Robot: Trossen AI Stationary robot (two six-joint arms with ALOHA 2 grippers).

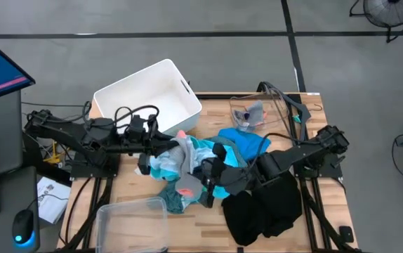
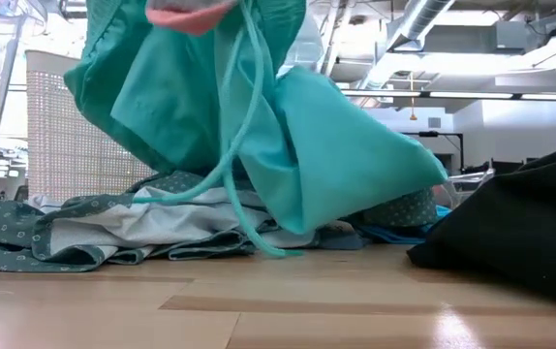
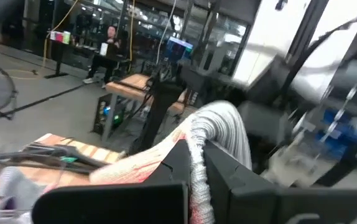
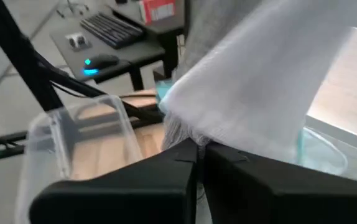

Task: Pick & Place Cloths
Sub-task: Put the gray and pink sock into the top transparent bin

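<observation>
A heap of cloths lies mid-table: a turquoise garment [image 1: 165, 166], a blue one [image 1: 247, 140] and a teal-grey patterned shirt [image 2: 84, 228] flat on the wood. Black clothes [image 1: 265, 207] lie toward the near right. In the low view the turquoise garment [image 2: 288, 126] hangs raised with a drawstring dangling, and only its lower folds rest on the heap. My left gripper [image 3: 197, 177] is shut on a grey-and-pink knit cloth [image 1: 182, 149]. My right gripper [image 4: 201, 149], over the heap's near side [image 1: 204, 184], is shut on a pale white-grey cloth [image 4: 272, 81]. My left gripper pinches the grey-and-pink knit cloth between its two fingers, at a ribbed fold [image 3: 196, 140] that arches up over the fingertips. The cloth is lifted above the heap. My right gripper pinches the pale white-grey cloth at a gathered lower edge [image 4: 188, 134], right at the fingertips. The cloth spreads out beyond them; one layer or several, I cannot tell.
A white rigid bin [image 1: 149, 95] stands tilted at the table's far left edge. A clear tub [image 1: 131, 221] sits at the near left. A second clear tub [image 1: 279, 112] at the far right holds small grey-and-orange socks [image 1: 249, 114]. Bare wood shows at the near left.
</observation>
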